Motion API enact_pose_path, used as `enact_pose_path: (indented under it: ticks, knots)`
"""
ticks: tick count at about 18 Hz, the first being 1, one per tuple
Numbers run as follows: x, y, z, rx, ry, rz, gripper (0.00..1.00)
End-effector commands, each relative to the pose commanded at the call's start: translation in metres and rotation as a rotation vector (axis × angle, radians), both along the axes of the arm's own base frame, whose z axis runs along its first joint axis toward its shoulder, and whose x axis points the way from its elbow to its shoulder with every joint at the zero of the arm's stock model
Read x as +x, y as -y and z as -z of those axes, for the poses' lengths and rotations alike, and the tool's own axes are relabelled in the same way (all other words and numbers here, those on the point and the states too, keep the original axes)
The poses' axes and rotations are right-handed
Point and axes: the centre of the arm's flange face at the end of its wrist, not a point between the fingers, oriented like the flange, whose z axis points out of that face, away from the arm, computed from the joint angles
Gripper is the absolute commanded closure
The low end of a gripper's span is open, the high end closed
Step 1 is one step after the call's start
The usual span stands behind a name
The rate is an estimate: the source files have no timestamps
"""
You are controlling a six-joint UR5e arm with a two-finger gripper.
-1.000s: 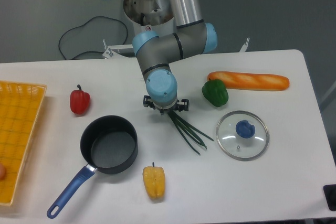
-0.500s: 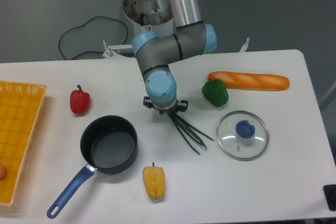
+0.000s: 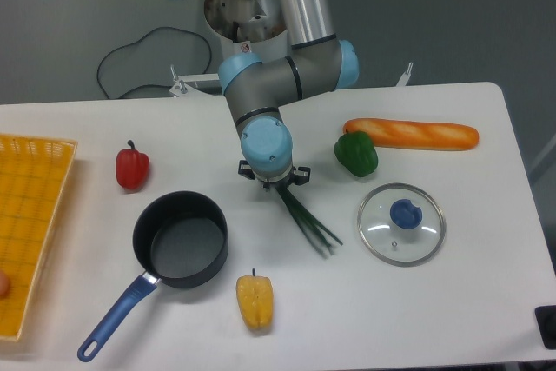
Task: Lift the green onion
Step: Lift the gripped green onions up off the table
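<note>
The green onion point(image 3: 306, 217) shows as a bundle of dark green leaves running from under my gripper point(image 3: 274, 183) down and to the right, ending near the middle of the table. Its pale end is hidden under the gripper. The gripper points straight down over that end, and its fingers are mostly hidden by the wrist. The leaves lie bunched together on the table as the gripper closes on the stalk.
A green bell pepper point(image 3: 356, 154) and a baguette point(image 3: 410, 134) lie to the right. A glass lid point(image 3: 401, 222) is at lower right. A black pot point(image 3: 181, 239) with a blue handle, a yellow pepper point(image 3: 254, 301), a red pepper point(image 3: 132, 168) and a yellow basket point(image 3: 26, 215) are also here.
The gripper has begun to close. The onion's leaves, spread out on the table before, have drawn together and their tips have shifted left, towards the gripper.
</note>
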Motion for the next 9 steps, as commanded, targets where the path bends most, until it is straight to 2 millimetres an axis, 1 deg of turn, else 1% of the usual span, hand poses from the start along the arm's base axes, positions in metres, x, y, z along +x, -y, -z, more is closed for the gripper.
enact_pose_path:
  ticks: [2,4,5,9]
  knots:
    - [-0.003,-0.001,-0.002,-0.009,-0.015,0.004,0.8]
    - [-0.005,-0.001,-0.002,-0.013,-0.02,0.007,0.86]
    - [-0.006,-0.003,-0.004,-0.01,-0.024,0.007,0.88]
    - [-0.012,-0.009,-0.016,0.004,-0.04,0.012,0.9]
